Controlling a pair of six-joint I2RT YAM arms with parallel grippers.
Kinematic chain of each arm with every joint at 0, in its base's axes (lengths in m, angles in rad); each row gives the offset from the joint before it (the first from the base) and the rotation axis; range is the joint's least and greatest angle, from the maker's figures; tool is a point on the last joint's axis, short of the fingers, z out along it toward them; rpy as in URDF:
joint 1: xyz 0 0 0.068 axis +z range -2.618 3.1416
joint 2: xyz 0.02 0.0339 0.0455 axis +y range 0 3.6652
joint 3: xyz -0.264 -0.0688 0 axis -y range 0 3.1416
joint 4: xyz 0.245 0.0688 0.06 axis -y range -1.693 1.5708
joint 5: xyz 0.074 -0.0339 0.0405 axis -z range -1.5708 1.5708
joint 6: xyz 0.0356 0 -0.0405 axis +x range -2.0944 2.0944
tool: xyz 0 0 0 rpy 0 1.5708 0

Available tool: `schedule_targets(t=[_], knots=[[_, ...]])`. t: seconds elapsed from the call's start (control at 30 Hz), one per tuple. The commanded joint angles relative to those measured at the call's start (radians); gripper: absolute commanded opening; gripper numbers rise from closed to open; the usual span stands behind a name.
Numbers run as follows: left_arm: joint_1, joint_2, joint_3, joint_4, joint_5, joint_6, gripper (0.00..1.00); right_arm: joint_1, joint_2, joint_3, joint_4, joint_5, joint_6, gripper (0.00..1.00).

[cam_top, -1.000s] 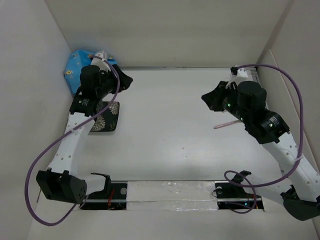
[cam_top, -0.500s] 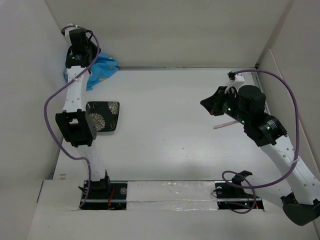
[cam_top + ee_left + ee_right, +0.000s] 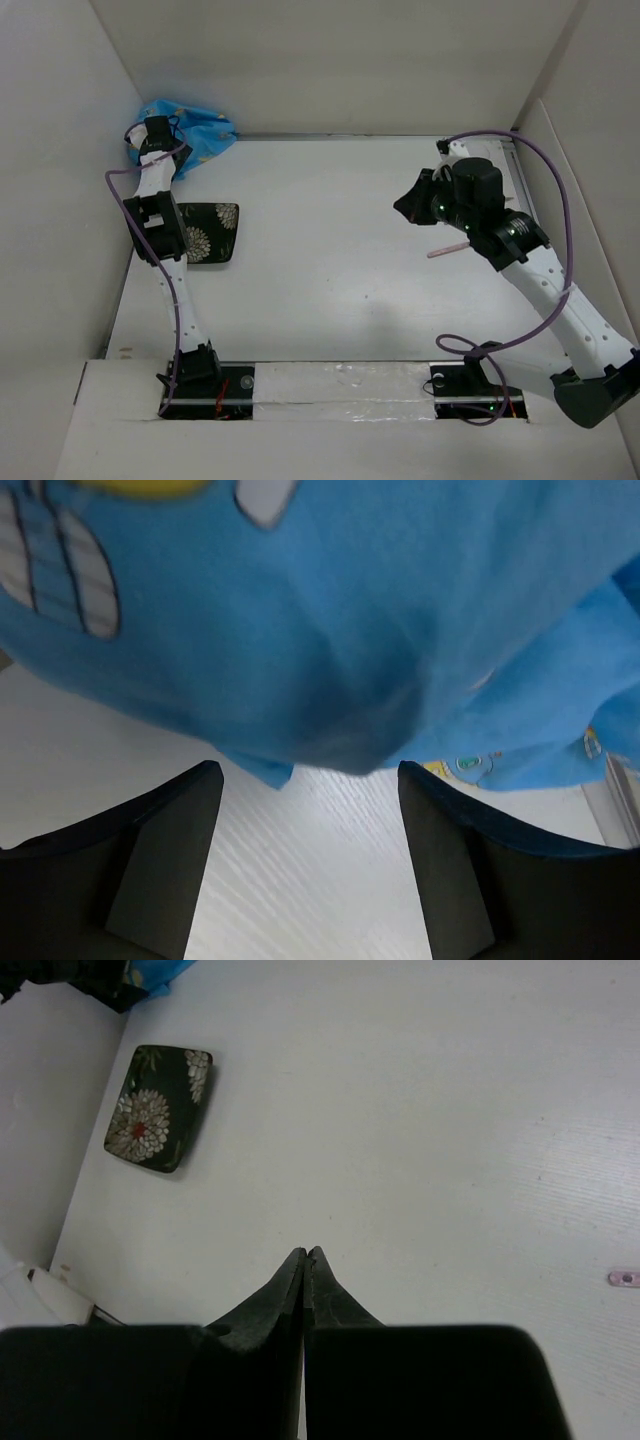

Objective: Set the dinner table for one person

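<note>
We are working over the dinner table [image 3: 330,250], the plain white tabletop that is filling the whole floor of the walled enclosure and lying under both arms.

Our left arm is stretching up the left side to the far left corner. There the left gripper [image 3: 308,775] is standing wide open, its two dark fingers [image 3: 165,855] well apart. A crumpled blue cartoon-printed cloth mat [image 3: 198,130] is bunched in that corner against the walls. In the left wrist view it is filling the upper part of the picture just past the fingertips. Only bare tabletop is showing in the gap between the fingers, so the gripper is holding nothing. We cannot tell whether the fingertips are touching the cloth.

A dark rectangular plate with a white flower pattern [image 3: 207,232] is lying flat near the left wall, on the near side of the cloth and beside the left arm.

Our right arm is leaning in from the right side. The right gripper [image 3: 305,1253] is closed, its fingertips pressed together with nothing between them, and it is hovering above bare tabletop. A thin pink stick [image 3: 448,248] is lying on the table just beside the right arm, apart from the fingers.
</note>
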State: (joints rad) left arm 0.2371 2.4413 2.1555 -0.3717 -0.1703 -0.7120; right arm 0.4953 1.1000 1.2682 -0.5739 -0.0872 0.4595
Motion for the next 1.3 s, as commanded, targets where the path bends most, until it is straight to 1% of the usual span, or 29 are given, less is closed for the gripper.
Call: schedule_targets(t=[0.0,0.13,0.23,0.37,0.43,0.47,0.53,0.57,0.6,0.63,0.67,0.73,0.77,0.8,0.83,0.87,0.93,0.97,1.0,1.03,1.07,1.1,1.13,1.2,1.23,1.27], knots=[[0.016,0.010,0.095,0.050,-0.024,-0.018,0.68,-0.008,0.015,0.042,0.017,-0.006,-0.012,0.04],[0.025,0.074,0.125,0.050,-0.032,-0.021,0.69,-0.008,0.067,0.060,0.023,-0.013,-0.004,0.04],[0.036,0.134,0.171,0.050,0.015,-0.038,0.69,-0.008,0.103,0.071,0.032,-0.032,-0.001,0.04],[0.056,0.191,0.169,0.062,0.092,-0.104,0.64,-0.008,0.141,0.094,0.040,-0.048,-0.001,0.04],[0.056,0.196,0.167,0.094,0.100,-0.113,0.54,-0.008,0.158,0.097,0.051,-0.057,0.002,0.03],[0.056,0.202,0.167,0.103,0.116,-0.112,0.42,-0.008,0.164,0.099,0.055,-0.063,0.002,0.03],[0.056,0.202,0.164,0.114,0.130,-0.113,0.24,-0.008,0.173,0.103,0.063,-0.066,0.004,0.03],[0.056,0.194,0.158,0.131,0.149,-0.113,0.17,-0.008,0.184,0.106,0.068,-0.072,0.005,0.03],[0.056,0.187,0.146,0.142,0.158,-0.112,0.06,0.002,0.187,0.109,0.071,-0.075,0.005,0.03],[0.056,0.174,0.115,0.169,0.164,-0.106,0.00,0.002,0.189,0.109,0.077,-0.078,0.005,0.02],[0.041,0.139,0.094,0.189,0.201,-0.100,0.00,0.002,0.195,0.109,0.083,-0.082,0.004,0.02],[0.007,0.083,0.044,0.232,0.222,-0.078,0.00,0.002,0.199,0.108,0.103,-0.088,-0.002,0.02],[-0.007,0.062,0.029,0.244,0.271,-0.081,0.00,0.002,0.201,0.108,0.108,-0.097,-0.005,0.02],[-0.019,0.042,0.006,0.273,0.297,-0.087,0.00,0.002,0.204,0.108,0.118,-0.101,-0.012,0.02],[-0.034,-0.014,-0.052,0.330,0.317,-0.093,0.00,0.002,0.207,0.109,0.121,-0.106,-0.018,0.02],[-0.071,-0.045,-0.075,0.353,0.333,-0.095,0.00,0.002,0.208,0.112,0.124,-0.117,-0.019,0.02],[-0.114,-0.118,-0.089,0.364,0.348,-0.078,0.00,0.002,0.215,0.120,0.128,-0.128,-0.038,0.02],[-0.158,-0.139,-0.080,0.366,0.365,-0.060,0.00,0.002,0.213,0.123,0.128,-0.135,-0.045,0.02],[-0.179,-0.158,-0.071,0.364,0.371,-0.050,0.00,0.002,0.210,0.123,0.128,-0.135,-0.057,0.02],[-0.221,-0.209,-0.069,0.358,0.371,-0.041,0.00,0.002,0.209,0.123,0.129,-0.134,-0.062,0.02],[-0.222,-0.237,-0.077,0.361,0.376,-0.041,0.00,-0.007,0.205,0.123,0.129,-0.132,-0.068,0.02],[-0.254,-0.267,-0.088,0.363,0.374,-0.038,0.00,-0.008,0.201,0.123,0.131,-0.131,-0.076,0.02],[-0.269,-0.325,-0.115,0.358,0.368,-0.041,0.00,-0.020,0.195,0.123,0.128,-0.132,-0.079,0.02],[-0.307,-0.385,-0.150,0.355,0.364,-0.047,0.00,-0.032,0.187,0.123,0.124,-0.128,-0.085,0.02],[-0.333,-0.483,-0.217,0.337,0.333,-0.049,0.00,-0.061,0.170,0.123,0.123,-0.125,-0.090,0.02],[-0.334,-0.484,-0.218,0.336,0.333,-0.049,0.00,-0.061,0.170,0.123,0.123,-0.125,-0.090,0.02]])
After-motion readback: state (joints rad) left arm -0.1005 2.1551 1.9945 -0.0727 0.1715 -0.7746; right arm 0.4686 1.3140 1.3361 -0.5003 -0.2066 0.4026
